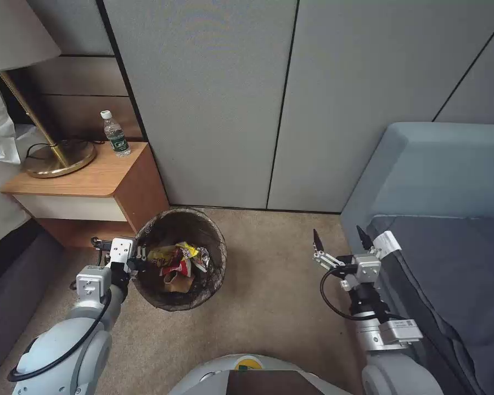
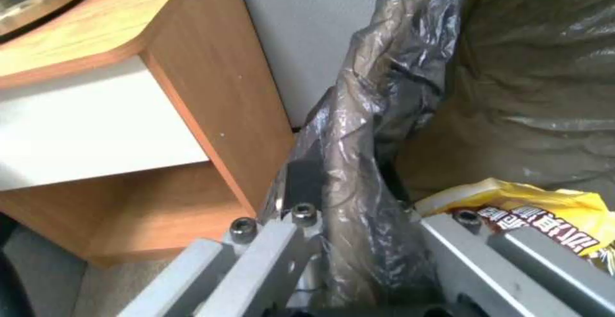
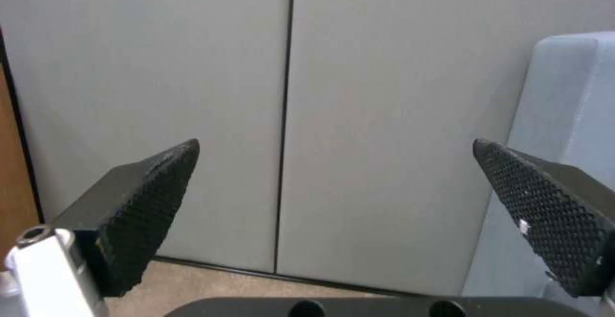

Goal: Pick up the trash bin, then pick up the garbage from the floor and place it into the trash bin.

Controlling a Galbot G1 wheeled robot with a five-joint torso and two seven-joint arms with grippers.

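You're looking at a round bin lined with a dark brown-black plastic bag [image 1: 182, 219], holding a yellow snack wrapper with red print [image 1: 173, 253] and a crumpled tan paper bag [image 1: 177, 280] — all on beige carpet [image 1: 274, 291]. The right claw [image 1: 338, 237] has black fingers [image 3: 151, 201] with a diamond-knurled pattern — grey wall panels [image 1: 247, 99] behind.

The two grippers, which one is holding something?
The left gripper: it clamps the bagged rim of the trash bin. The right gripper hangs open beside the sofa.

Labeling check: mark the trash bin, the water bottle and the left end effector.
trash bin [image 1: 217, 241]: head view, bag-covered rim.
water bottle [image 1: 116, 135]: head view, label.
left end effector [image 1: 139, 259]: head view, fingertips at the bin's rim.
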